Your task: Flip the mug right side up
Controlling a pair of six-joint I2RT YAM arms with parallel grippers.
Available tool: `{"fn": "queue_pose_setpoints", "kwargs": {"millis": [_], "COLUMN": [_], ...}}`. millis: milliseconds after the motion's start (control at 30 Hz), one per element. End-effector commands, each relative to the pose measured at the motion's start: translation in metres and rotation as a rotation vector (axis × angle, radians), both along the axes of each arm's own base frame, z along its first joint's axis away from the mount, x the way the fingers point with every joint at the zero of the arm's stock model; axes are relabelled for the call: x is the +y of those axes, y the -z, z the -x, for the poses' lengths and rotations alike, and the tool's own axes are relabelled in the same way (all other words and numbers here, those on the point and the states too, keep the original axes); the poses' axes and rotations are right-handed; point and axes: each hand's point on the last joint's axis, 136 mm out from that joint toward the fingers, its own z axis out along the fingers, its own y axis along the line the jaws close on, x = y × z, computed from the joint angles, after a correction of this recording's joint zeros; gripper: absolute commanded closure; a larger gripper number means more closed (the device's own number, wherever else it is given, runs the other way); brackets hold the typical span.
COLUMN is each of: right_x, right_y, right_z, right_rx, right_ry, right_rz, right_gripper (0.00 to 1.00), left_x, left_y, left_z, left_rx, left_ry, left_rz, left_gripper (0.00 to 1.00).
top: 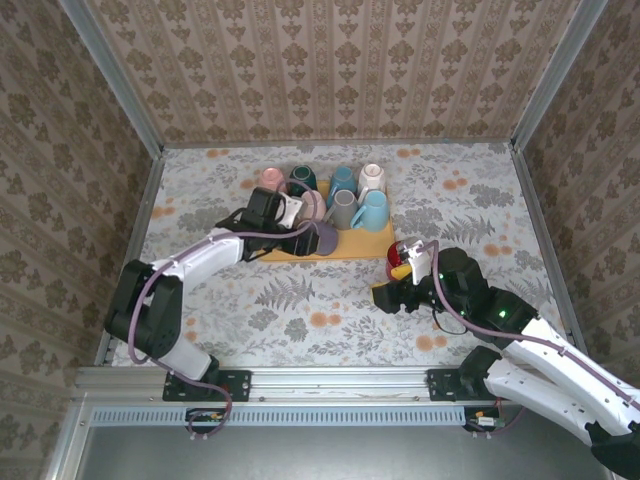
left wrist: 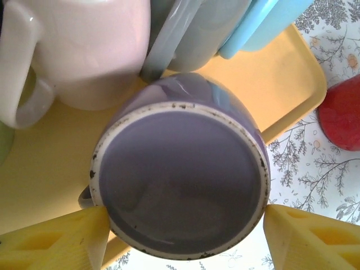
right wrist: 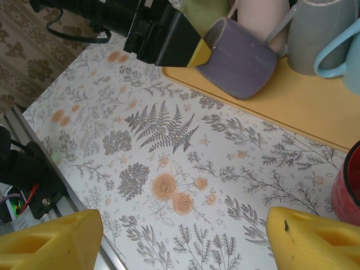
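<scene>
The left hand (left wrist: 185, 225) has its yellow pads (left wrist: 62, 239) pressed on either side of the purple mug (left wrist: 180, 180), close to the mug's base. It is gripping the mug across its full width. The unglazed foot ring faces the wrist camera. The mug hangs tilted over the near edge of the yellow tray (left wrist: 281, 73), mouth angled down toward the tray. A pale pink mug (left wrist: 84, 50) and a grey mug (left wrist: 197, 34) stand just behind it on the tray.

It looks like glazed ceramic: stiff, fairly heavy, slick on the sides and likely to chip against its neighbours. The hold on the round wall is probably workable but could slip as the mug rotates.

The right hand (right wrist: 183, 225) is spread wide and empty over the worktop off the tray's near side, beside a red mug (right wrist: 349, 180).
</scene>
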Motion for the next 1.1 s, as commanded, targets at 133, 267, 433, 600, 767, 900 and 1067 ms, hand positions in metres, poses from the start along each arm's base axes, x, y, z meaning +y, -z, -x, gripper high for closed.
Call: {"fn": "queue_pose_setpoints", "kwargs": {"millis": [133,267,433,600,767,900,1067], "right_x": [-0.004,-0.005,-0.008,-0.007,-0.007,-0.009,-0.011], "right_y": [0.003,0.003,-0.001,-0.001,0.001,0.002,0.007], "right_z": [0.0,0.001,0.001,0.001,0.001,0.002,0.003], "right_rx": [-0.001,-0.002,-0.014,-0.017,-0.005,-0.003,0.01], "right_ry": [0.012,0.013,0.02,0.021,0.026,0.035,0.042], "right_rz": [0.016,0.02,0.018,0.006,-0.001,0.002,0.006], "right_gripper": [0.22,0.22,0.23,0.25,0.27,0.29,0.3], "left_x": [-0.026,-0.036,-0.028,0.003,-0.002,-0.009,-0.01], "left_y": [-0.006,-0.012,-0.033,-0.038,-0.019,-0.003,0.009], "left_z": [-0.007,-0.009,-0.006,-0.023,-0.033,-0.045,-0.061], "left_rx": [-0.031,-0.045,-0.108,-0.091,-0.041,-0.014,0.001], "left_ry": [0.067,0.083,0.094,-0.005,-0.007,-0.016,-0.084], "left_rz": [-0.075,-0.081,-0.091,0.006,-0.018,-0.037,-0.046], "left_gripper": [0.27,0.27,0.28,0.29,0.38,0.49,0.52]}}
